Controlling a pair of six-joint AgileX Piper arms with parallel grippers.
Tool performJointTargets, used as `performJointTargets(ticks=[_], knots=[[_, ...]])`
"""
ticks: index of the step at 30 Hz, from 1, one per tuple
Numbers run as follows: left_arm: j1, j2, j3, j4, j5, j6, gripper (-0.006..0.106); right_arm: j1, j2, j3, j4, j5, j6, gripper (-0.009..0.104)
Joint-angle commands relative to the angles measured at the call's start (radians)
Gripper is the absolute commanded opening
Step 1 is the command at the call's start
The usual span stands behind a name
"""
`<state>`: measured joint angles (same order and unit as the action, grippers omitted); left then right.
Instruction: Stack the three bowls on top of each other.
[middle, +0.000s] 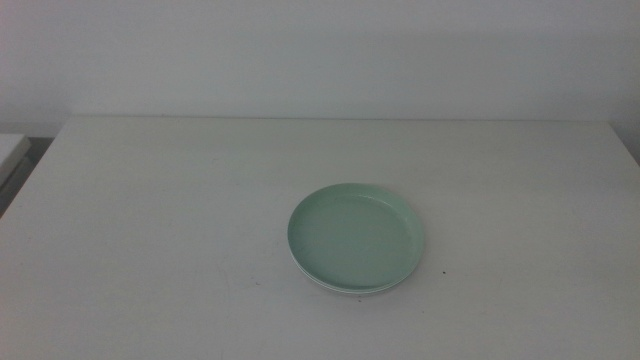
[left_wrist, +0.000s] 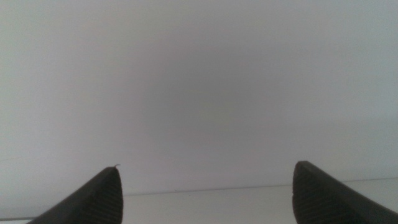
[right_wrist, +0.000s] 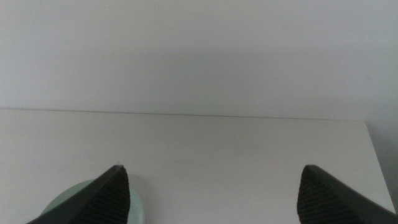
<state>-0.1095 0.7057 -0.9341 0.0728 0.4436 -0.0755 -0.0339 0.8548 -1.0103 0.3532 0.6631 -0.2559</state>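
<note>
The mint green bowl (middle: 355, 237) sits on top of a stack near the middle of the white table (middle: 150, 230) (a thin white rim (middle: 345, 290) shows under its near edge). Neither arm appears in the middle view. The left gripper (left_wrist: 205, 193) and right gripper (right_wrist: 214, 193) both stand wide open, holding nothing.

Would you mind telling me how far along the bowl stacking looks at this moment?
It looks done or nearly so: the mint green bowl sits on top, with a pale rim of another bowl showing beneath it. Whether all three are stacked cannot be told. Nothing is in hand: the left gripper and right gripper are open, out of the middle view.
</note>
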Motion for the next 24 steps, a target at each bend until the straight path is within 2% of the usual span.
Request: performJointTargets(ticks=[1, 3, 7, 9, 11, 15, 18, 22, 24], knots=[[0.001, -0.005, 0.004, 0.005, -0.011, -0.004, 0.094, -0.005, -0.001, 0.007, -0.014, -0.011, -0.003, 0.093], [0.001, -0.007, 0.004, 0.005, -0.011, -0.002, 0.094, -0.005, -0.013, 0.016, -0.020, -0.057, -0.003, 0.093], [0.001, -0.041, 0.011, -0.003, -0.011, -0.002, 0.094, -0.005, -0.093, 0.121, -0.043, -0.323, -0.003, 0.093], [0.001, -0.065, 0.037, -0.003, -0.040, -0.002, 0.094, -0.005, -0.143, 0.202, -0.092, -0.455, -0.003, 0.093], [0.001, -0.097, 0.097, -0.029, -0.111, -0.002, 0.094, -0.007, -0.200, 0.287, -0.143, -0.514, -0.003, 0.093], [0.001, -0.216, 0.298, -0.109, -0.217, -0.002, 0.094, -0.007, -0.354, 0.482, -0.149, -0.514, -0.003, 0.093], [0.001, -0.339, 0.468, -0.107, -0.216, -0.002, 0.094, -0.007, -0.488, 0.650, -0.152, -0.514, -0.003, 0.093], [0.001, -0.502, 0.655, -0.107, -0.216, -0.002, 0.094, -0.007, -0.651, 0.835, -0.200, -0.514, -0.003, 0.093], [0.001, -0.578, 0.728, -0.107, -0.219, -0.002, 0.094, -0.007, -0.743, 0.917, -0.202, -0.512, -0.003, 0.093]])
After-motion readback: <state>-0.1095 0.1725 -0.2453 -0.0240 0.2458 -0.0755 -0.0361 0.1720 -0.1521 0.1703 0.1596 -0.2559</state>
